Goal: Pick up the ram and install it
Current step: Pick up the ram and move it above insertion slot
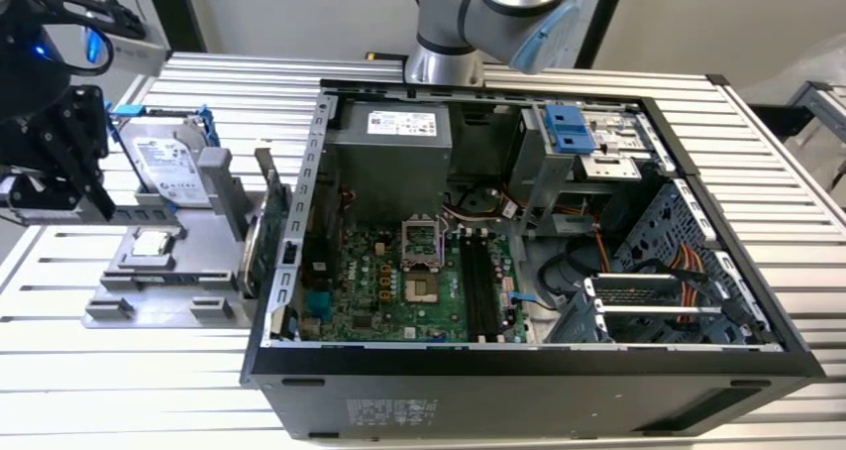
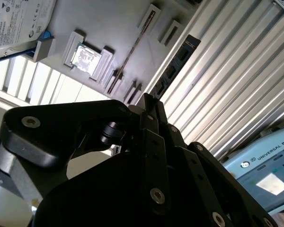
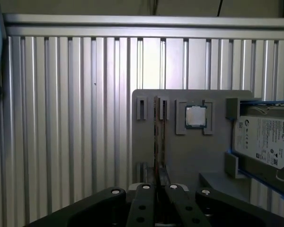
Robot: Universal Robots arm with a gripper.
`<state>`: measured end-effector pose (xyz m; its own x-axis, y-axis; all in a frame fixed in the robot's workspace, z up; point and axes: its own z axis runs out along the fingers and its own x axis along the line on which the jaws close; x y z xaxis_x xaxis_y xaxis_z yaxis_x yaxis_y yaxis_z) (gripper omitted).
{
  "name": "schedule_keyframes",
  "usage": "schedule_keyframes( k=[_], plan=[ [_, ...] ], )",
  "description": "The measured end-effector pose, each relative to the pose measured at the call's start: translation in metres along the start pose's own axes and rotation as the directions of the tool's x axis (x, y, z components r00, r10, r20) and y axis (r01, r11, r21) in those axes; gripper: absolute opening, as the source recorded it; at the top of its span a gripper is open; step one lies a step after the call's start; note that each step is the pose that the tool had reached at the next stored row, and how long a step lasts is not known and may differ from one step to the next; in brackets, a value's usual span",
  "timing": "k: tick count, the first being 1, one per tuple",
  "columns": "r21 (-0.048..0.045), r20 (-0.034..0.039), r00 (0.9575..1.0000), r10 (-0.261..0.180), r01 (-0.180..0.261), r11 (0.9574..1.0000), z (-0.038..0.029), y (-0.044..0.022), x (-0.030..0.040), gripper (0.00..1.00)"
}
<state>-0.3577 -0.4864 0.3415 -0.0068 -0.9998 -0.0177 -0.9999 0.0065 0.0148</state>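
Ribbed table, tray at the exterior view's left: gripper pinches the ram by its faces, edge-down over the tray, likely to suit slots in the case.

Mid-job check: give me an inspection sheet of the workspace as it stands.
Surface: ribbed metal table carrying grey holder and open computer case.
Job's things: ram on edge in gripper, lifted above holder.
Clutter: hard drive, processor chip, green card.
Grippers: gripper closed on ram.
Cables: orange and yellow leads inside case.
Surroundings: control pendant near table.
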Motion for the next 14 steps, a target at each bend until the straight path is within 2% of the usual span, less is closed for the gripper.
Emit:
schedule_keyframes(
  k=[14],
  plan=[
    [-0.001,-0.0001,1.0,0.0,0.0,1.0,-0.0058,0.0001,-0.0001,0.0]
  ],
)
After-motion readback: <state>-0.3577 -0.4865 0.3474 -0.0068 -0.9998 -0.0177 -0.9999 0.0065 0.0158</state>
